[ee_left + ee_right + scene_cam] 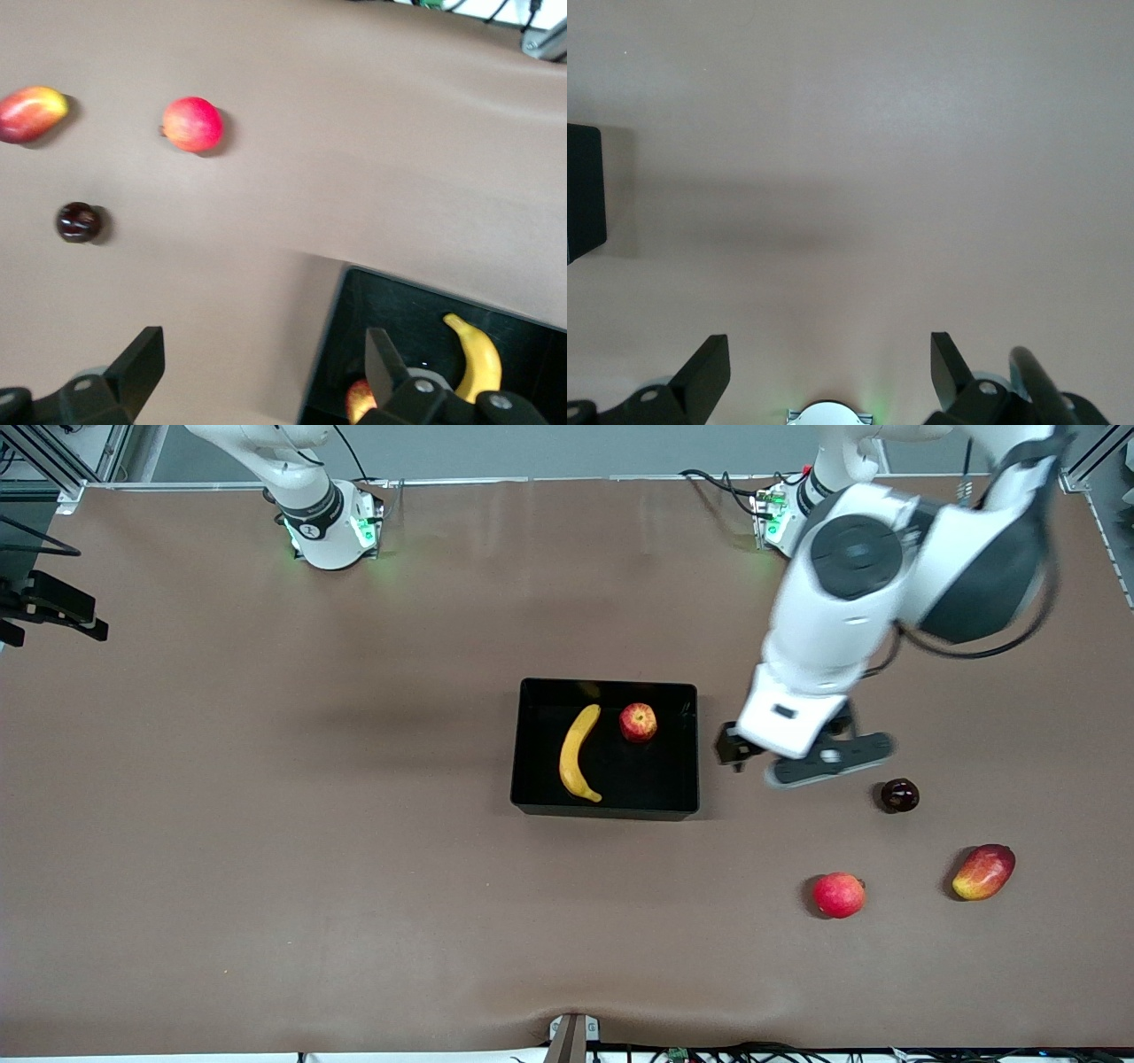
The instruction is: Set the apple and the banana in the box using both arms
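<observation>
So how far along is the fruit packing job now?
It looks partly done: the banana and the apple both lie in the black box. Nothing is in hand; the left gripper is open over the table beside the box, and the right gripper is open near its base. Three fruits are left on the table.

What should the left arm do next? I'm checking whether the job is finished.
Probably pick up one of the three fruits left on the table. The banana and apple already lie in the box; the left gripper hangs open and empty beside it, and the right gripper is open too.
</observation>
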`<action>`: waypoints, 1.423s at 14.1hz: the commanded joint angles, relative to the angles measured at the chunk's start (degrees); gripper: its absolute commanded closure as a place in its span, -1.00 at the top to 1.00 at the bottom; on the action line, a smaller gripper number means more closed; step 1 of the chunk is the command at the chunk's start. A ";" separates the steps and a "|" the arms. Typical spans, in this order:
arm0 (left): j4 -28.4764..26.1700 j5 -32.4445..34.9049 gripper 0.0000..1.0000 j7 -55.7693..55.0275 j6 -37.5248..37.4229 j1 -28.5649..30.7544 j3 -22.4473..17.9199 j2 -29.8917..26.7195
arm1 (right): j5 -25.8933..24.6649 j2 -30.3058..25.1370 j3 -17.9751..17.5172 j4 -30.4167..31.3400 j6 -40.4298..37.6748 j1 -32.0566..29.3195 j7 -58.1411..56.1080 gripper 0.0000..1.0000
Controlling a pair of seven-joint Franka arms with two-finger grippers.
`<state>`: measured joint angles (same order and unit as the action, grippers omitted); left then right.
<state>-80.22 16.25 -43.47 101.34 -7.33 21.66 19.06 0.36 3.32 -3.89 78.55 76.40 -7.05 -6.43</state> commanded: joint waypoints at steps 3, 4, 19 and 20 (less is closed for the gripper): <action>-1.96 -2.70 1.00 11.72 -6.58 6.70 0.48 -6.48 | -0.44 -1.21 -0.07 0.99 -0.02 0.02 -0.07 1.00; -1.96 -4.54 1.00 14.61 -7.37 8.55 0.48 -7.19 | -0.44 -1.21 -0.07 0.99 -0.02 0.02 -0.07 1.00; -10.21 -13.34 1.00 37.14 -10.11 7.78 -12.08 -20.72 | -0.44 -1.12 -0.16 0.91 0.16 0.02 0.02 1.00; -10.92 -13.35 1.00 37.14 -10.37 7.69 -12.08 -21.60 | -0.44 -1.12 -0.16 0.91 0.16 -0.07 0.02 1.00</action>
<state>-87.26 4.16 -7.57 91.15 1.01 10.52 1.42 0.36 3.32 -3.93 78.57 76.40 -7.04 -6.43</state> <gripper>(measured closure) 0.000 0.000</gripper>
